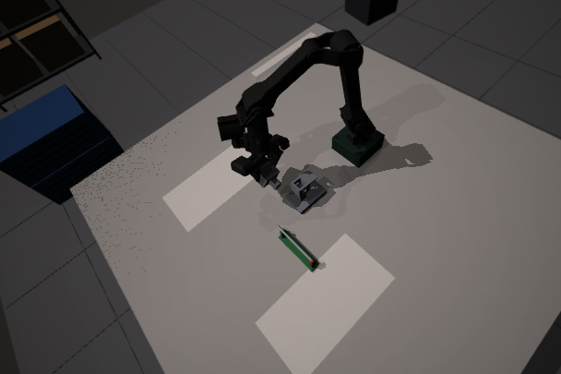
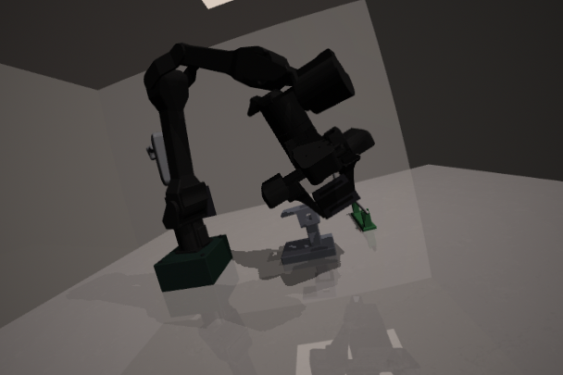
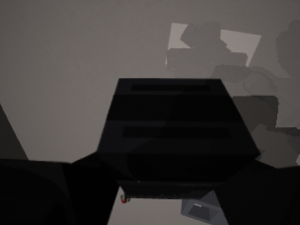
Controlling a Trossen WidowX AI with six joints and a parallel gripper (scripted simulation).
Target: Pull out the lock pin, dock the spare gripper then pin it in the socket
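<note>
The mount [image 1: 305, 198] [image 2: 309, 249] [image 3: 202, 208] stands upright on the table, a grey base with a raised socket [image 2: 307, 218]. No pin shows through the socket. The silver lock pin [image 1: 295, 243] lies along a green cradle [image 1: 295, 253] [image 2: 363, 220], its red end [image 1: 313, 261] [image 3: 123, 199] away from the mount. My gripper [image 1: 268, 174] [image 2: 335, 195] is shut on the spare gripper [image 3: 173, 125], a dark slotted block. It holds it tilted in the air, above and beside the mount. A small light grey spigot [image 1: 276, 184] sticks out toward the mount. Contact with the socket cannot be told.
The arm's green base block [image 1: 358, 147] [image 2: 192, 265] stands beyond the mount. A pale bar [image 1: 282, 57] lies near the table's far edge. The blue cabinet [image 1: 51, 128] and the shelf rack stand off the table. Bright light patches and arm shadows fall on the table.
</note>
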